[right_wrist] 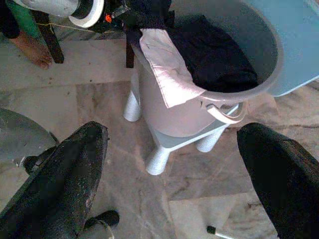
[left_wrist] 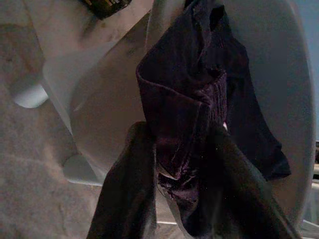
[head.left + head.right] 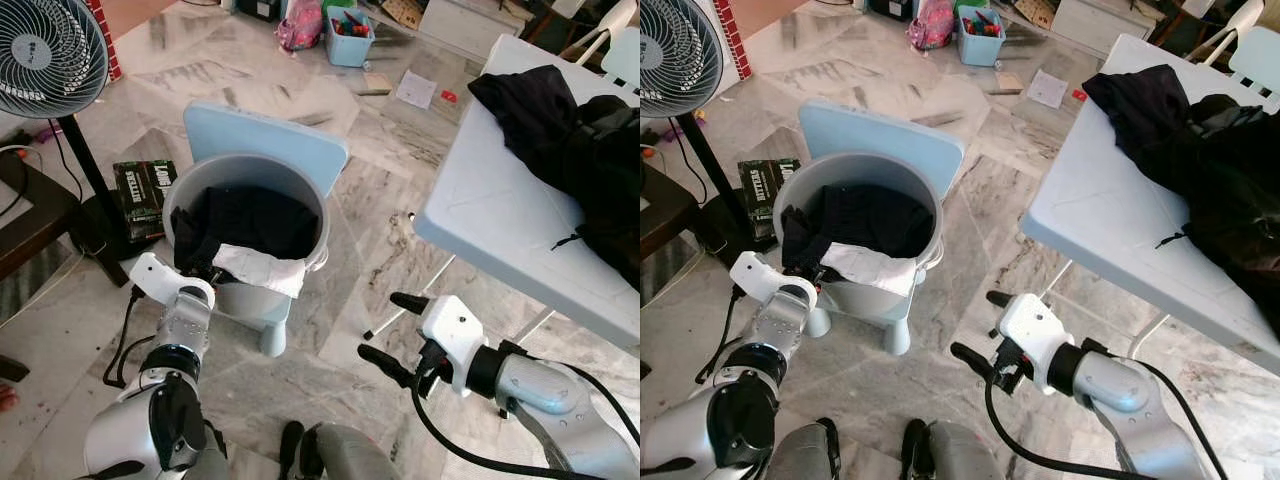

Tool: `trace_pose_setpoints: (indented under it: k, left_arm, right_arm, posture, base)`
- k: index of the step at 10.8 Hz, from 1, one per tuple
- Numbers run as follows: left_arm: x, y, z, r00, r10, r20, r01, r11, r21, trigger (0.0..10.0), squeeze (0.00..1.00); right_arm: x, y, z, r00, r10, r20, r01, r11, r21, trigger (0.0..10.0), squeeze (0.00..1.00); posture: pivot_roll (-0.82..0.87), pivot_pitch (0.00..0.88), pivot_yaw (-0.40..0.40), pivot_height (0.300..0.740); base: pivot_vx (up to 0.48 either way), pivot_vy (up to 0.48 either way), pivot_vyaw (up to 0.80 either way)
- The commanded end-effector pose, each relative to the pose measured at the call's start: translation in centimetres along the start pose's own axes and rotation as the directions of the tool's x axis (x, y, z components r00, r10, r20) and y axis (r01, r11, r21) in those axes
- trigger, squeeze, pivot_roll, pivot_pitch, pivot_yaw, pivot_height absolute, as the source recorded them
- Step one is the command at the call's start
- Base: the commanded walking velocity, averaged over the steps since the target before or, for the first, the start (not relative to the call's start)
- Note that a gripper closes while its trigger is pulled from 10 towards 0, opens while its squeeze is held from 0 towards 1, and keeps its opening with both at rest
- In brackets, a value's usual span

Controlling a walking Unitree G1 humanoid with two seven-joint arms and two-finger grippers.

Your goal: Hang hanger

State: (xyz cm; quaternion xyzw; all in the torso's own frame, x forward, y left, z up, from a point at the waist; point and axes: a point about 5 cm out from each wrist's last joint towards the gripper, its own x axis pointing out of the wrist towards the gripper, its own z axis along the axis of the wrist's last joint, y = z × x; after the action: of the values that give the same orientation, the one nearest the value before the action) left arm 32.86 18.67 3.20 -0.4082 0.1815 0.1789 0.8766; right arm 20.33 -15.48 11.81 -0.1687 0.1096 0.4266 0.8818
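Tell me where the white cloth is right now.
The white cloth hangs over the front rim of the grey bucket, on the robot's left, just beside the left claw, which grips dark clothing there.

1. One grey laundry bucket [image 3: 300, 190] standing on one pale blue stool [image 3: 262, 140].
2. One white cloth [image 3: 262, 268] draped over the bucket's rim.
3. One standing fan [image 3: 45, 55].
4. One folding table [image 3: 490, 215] carrying one heap of dark clothes [image 3: 570, 140].
5. Two grippers: left gripper [image 3: 203, 272], right gripper [image 3: 390, 335].
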Motion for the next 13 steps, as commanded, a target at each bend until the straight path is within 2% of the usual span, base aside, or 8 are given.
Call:
trace_pose_setpoints:
  k: [1, 3, 6, 7, 9, 11, 12, 13]
  left_arm:
    - [0.0, -0.6, -0.3, 1.000, -0.023, -0.007, 0.023, 1.000, -0.006, 0.0, 0.00]
    - [0.0, -0.8, -0.2, 1.000, -0.031, 0.005, 0.031, 0.999, 0.011, 0.0, 0.00]
    - [-0.1, -1.4, -0.2, 0.997, -0.058, 0.051, 0.053, 0.993, 0.103, 0.0, 0.00]
    - [-0.3, -2.0, -0.3, 0.993, -0.108, 0.056, 0.095, 0.976, 0.195, 0.0, 0.00]
    - [-0.3, -1.8, 0.0, 0.992, -0.103, 0.071, 0.085, 0.971, 0.224, 0.0, 0.00]
    - [-0.6, -2.7, 1.5, 0.976, -0.165, 0.144, 0.105, 0.928, 0.357, 0.0, 0.00]
    - [-0.8, -3.5, 2.3, 0.960, -0.228, 0.164, 0.132, 0.882, 0.453, 0.0, 0.00]
    - [-1.1, -5.1, 4.0, 0.928, -0.331, 0.171, 0.185, 0.808, 0.560, 0.0, 0.00]
  right_arm:
    - [-0.1, 0.0, -0.1, 1.000, -0.005, -0.007, 0.005, 1.000, -0.005, 10.0, 0.00]
    - [-0.1, -0.1, -0.1, 1.000, -0.006, -0.004, 0.006, 1.000, -0.016, 10.0, 0.00]
    - [0.3, -0.5, -0.1, 1.000, -0.021, 0.004, 0.021, 0.999, -0.027, 10.0, 0.00]
    - [0.4, -0.6, -0.1, 1.000, -0.021, 0.007, 0.021, 0.999, -0.028, 10.0, 0.00]
    - [0.7, -0.8, -0.1, 1.000, -0.026, 0.016, 0.027, 0.999, -0.030, 10.0, 0.00]
    - [1.5, -0.7, -0.2, 0.999, -0.031, 0.032, 0.032, 0.999, -0.021, 10.0, 0.00]
    - [2.3, -0.6, -0.3, 0.998, -0.034, 0.046, 0.035, 0.999, -0.010, 10.0, 0.00]
    - [3.4, -0.7, -0.1, 0.995, -0.055, 0.079, 0.054, 0.998, 0.011, 10.0, 0.00]
  posture:
    - [-0.24, 0.164, -0.213, 0.740]
    - [-0.23, 0.161, -0.212, 0.740]
    - [-0.22, 0.154, -0.207, 0.740]
    - [-0.22, 0.151, -0.205, 0.740]
    - [-0.21, 0.146, -0.197, 0.740]
    - [-0.17, 0.139, -0.183, 0.740]
    - [-0.14, 0.133, -0.172, 0.740]
    - [-0.11, 0.119, -0.152, 0.740]
  base:
    - [0.000, 0.000, 0.00]
    - [0.000, 0.000, 0.00]
    - [0.000, 0.000, 0.00]
    - [0.000, 0.000, 0.00]
    - [0.000, 0.000, 0.00]
    - [0.000, 0.000, 0.00]
    - [0.000, 0.000, 0.00]
    - [0.000, 0.000, 0.00]
